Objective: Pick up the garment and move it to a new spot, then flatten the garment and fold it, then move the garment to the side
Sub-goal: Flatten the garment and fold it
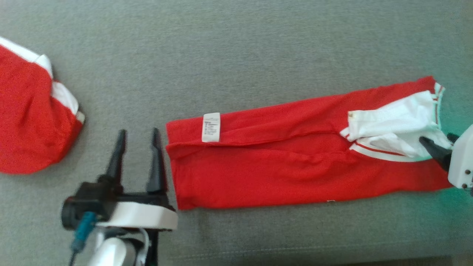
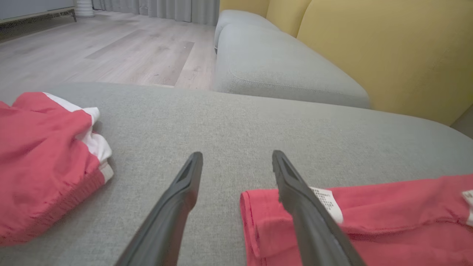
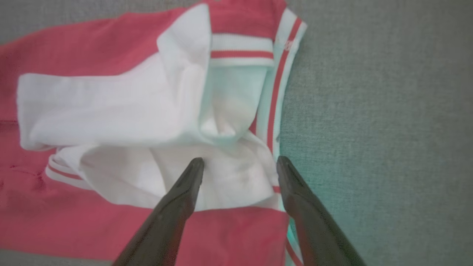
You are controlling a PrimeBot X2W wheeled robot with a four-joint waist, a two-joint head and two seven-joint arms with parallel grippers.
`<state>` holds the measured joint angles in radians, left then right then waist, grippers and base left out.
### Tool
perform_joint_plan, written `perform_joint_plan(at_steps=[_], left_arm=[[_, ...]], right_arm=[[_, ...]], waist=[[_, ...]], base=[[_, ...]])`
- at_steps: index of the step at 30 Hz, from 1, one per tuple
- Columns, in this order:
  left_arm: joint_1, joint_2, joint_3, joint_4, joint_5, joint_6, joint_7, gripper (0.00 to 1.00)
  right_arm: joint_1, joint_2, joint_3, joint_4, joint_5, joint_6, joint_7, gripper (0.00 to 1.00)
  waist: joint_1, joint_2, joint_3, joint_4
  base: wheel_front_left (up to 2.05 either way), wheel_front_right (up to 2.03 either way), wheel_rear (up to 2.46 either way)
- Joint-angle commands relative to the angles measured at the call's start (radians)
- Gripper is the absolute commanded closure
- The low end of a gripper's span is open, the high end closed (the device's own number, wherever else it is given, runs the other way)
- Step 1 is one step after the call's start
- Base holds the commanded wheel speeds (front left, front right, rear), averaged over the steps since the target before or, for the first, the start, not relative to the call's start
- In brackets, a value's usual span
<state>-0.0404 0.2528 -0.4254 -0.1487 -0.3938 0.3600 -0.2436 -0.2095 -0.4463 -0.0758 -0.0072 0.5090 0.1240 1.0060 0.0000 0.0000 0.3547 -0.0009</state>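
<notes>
The garment (image 1: 295,162) lies as a long strip on the cushion (image 1: 236,55), left gripper (image 1: 138,130) wide and empty beside its label end, right gripper (image 1: 436,138) wide over the white end, so I'd pinch every layer squarely before folding end over end.
</notes>
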Motion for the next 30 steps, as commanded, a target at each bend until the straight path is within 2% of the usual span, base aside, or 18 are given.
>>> perform_joint_plan(at_steps=[1, 3, 11, 12, 13, 14, 15, 19, 23, 30], left_arm=[[-0.002, -0.013, 0.025, 0.000, 0.030, -0.010, -0.015, 0.00], [-0.005, -0.048, 0.031, 0.010, 0.049, -0.027, -0.017, 0.00], [0.008, -0.158, 0.089, 0.020, 0.139, -0.126, -0.018, 0.00], [0.014, -0.167, 0.099, 0.021, 0.145, -0.135, -0.018, 0.00], [0.019, -0.174, 0.108, 0.023, 0.152, -0.145, -0.018, 0.00], [0.019, -0.174, 0.108, 0.023, 0.152, -0.145, -0.018, 0.00], [0.023, -0.180, 0.117, 0.023, 0.156, -0.153, -0.018, 0.00], [0.036, -0.196, 0.150, 0.024, 0.166, -0.177, -0.018, 0.00], [0.049, -0.201, 0.173, 0.030, 0.171, -0.190, -0.018, 0.00], [0.070, -0.202, 0.186, 0.031, 0.136, -0.182, -0.018, 0.00]], right_arm=[[0.010, -0.021, -0.003, -0.018, -0.019, 0.007, 0.025, 0.00], [0.009, -0.018, -0.011, 0.002, -0.036, 0.007, 0.045, 0.00], [-0.020, 0.059, -0.048, 0.083, -0.050, 0.007, 0.073, 0.00], [-0.023, 0.065, -0.045, 0.084, -0.045, 0.007, 0.070, 0.11], [-0.026, 0.070, -0.044, 0.086, -0.039, 0.007, 0.064, 0.78], [-0.026, 0.070, -0.044, 0.086, -0.039, 0.007, 0.064, 0.78], [-0.029, 0.076, -0.041, 0.087, -0.029, 0.007, 0.059, 1.00], [-0.042, 0.072, -0.022, 0.081, 0.015, 0.007, 0.019, 1.00], [-0.059, 0.031, -0.028, 0.084, 0.038, 0.007, -0.043, 1.00], [-0.060, -0.044, -0.111, 0.114, 0.057, 0.007, -0.121, 1.00]], waist=[[0.0000, 0.0000, 0.005, 0.019], [0.0000, 0.0000, 0.008, 0.032], [0.0000, 0.0000, 0.017, 0.081], [0.0000, 0.0000, 0.018, 0.084], [0.0000, 0.0000, 0.019, 0.086], [0.0000, 0.0000, 0.019, 0.086], [0.0000, 0.0000, 0.019, 0.088], [0.0000, 0.0000, 0.018, 0.086], [0.0000, 0.0000, 0.008, 0.073], [0.0000, 0.0000, -0.026, 0.048]], base=[[0.00, 0.00, 0.00], [0.00, 0.00, 0.00], [0.00, 0.00, 0.00], [0.00, 0.00, 0.00], [0.00, 0.00, 0.00], [0.00, 0.00, 0.00], [0.00, 0.00, 0.00], [0.00, 0.00, 0.00], [0.00, 0.00, 0.00], [0.00, 0.00, 0.00]])
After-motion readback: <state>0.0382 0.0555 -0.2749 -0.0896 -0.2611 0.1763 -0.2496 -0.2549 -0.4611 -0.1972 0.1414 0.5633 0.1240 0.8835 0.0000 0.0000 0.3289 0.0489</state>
